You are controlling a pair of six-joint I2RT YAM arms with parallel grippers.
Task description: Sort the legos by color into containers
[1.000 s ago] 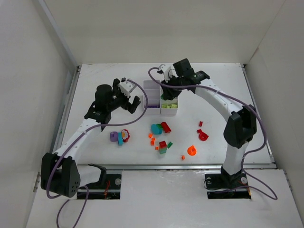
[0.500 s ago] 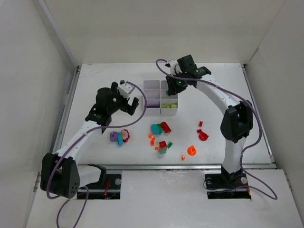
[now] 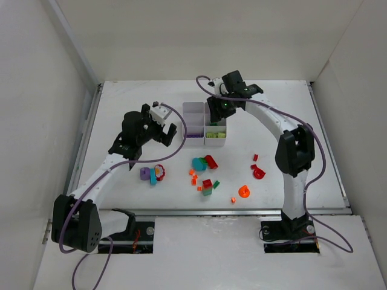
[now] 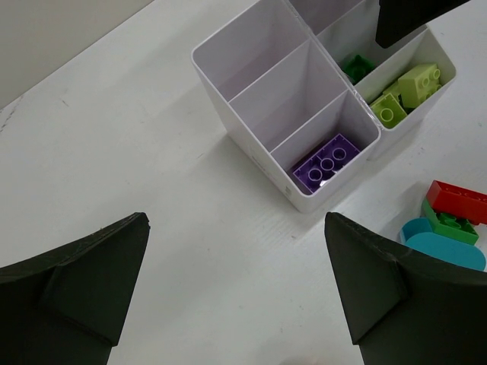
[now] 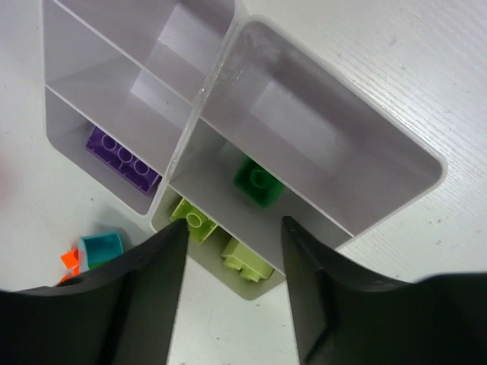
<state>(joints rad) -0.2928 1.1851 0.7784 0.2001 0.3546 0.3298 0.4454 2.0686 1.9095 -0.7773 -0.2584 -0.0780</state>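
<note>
The right claw (image 5: 233,228) hangs over the small white plastic six-compartment tray (image 3: 193,109), its fingers spread with nothing between them. A dark green plastic brick (image 5: 259,181) lies in the middle right compartment. The left claw (image 4: 236,224) gapes wide, just left of the tray. Loose bright plastic bricks (image 3: 198,164) lie scattered nearer, on the white table (image 3: 121,103).

Bright, even, diffuse light throughout; shadows faint and soft; mild glare along the tray (image 5: 204,91) walls
</note>
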